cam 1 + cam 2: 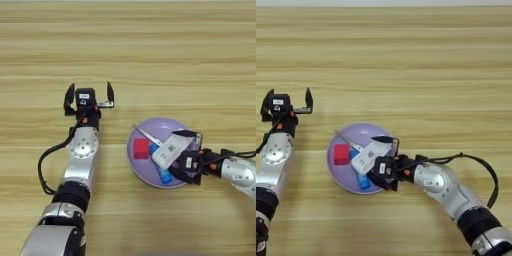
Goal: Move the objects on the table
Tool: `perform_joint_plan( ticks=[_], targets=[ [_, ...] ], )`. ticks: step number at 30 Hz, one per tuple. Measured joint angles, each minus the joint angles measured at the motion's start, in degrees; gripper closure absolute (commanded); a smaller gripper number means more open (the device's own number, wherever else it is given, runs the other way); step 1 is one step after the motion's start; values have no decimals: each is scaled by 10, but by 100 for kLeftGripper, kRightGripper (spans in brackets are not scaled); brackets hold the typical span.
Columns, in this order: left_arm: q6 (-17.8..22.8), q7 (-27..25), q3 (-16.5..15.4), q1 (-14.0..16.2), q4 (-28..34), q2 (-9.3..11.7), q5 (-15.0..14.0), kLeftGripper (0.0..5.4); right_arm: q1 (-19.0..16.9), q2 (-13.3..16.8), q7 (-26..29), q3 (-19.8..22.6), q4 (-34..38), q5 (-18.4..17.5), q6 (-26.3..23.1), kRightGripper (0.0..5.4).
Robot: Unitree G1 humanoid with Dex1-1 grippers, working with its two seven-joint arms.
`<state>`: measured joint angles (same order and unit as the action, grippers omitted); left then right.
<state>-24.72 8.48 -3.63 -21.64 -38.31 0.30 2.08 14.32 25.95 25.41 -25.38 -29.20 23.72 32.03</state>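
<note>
Reaching in from the right, the right gripper (387, 162) sits at the right-hand rim of a round purple plate (336, 172), and its two black fingers (383, 139) stand either side of the near end of a white remote-like device (370, 155). The jaws are open around that device, one finger above its end and the other below it. The device lies slanted across the plate, its far end toward the plate's middle and its near end over the right rim.

Left of the device a red cube (141, 148) rests on the plate's floor, just beside the device's far end. A blue glue stick (164, 175) lies under the device, showing at the plate's near side, with a smaller bit of blue visible between the cube and the device. A thin pale blade-like piece (146, 135) slants from the plate's upper-left rim down toward the device; whether it belongs to scissors cannot be told.

The plate sits on the light wooden surface (150, 55) with plank lines running across. The left gripper (89, 95) is well apart from the plate, up and to its left, with its jaws spread wide and nothing between them. A black cable (45, 167) loops beside the left arm, and another cable (476, 162) arcs over the right arm.
</note>
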Motion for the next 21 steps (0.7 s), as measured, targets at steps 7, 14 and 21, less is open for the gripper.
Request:
perform_joint_plan(
  ticks=[7,14,21],
  targets=[
    [0,0,0,0,0,0,0,0,11,-14,-12,-1,-30,1,13,4],
    [0,1,0,0,0,0,0,0,25,-24,-11,0,-76,-13,28,4],
    [0,3,1,0,0,0,0,0,33,-29,-2,0,-96,-20,36,55]
  ],
)
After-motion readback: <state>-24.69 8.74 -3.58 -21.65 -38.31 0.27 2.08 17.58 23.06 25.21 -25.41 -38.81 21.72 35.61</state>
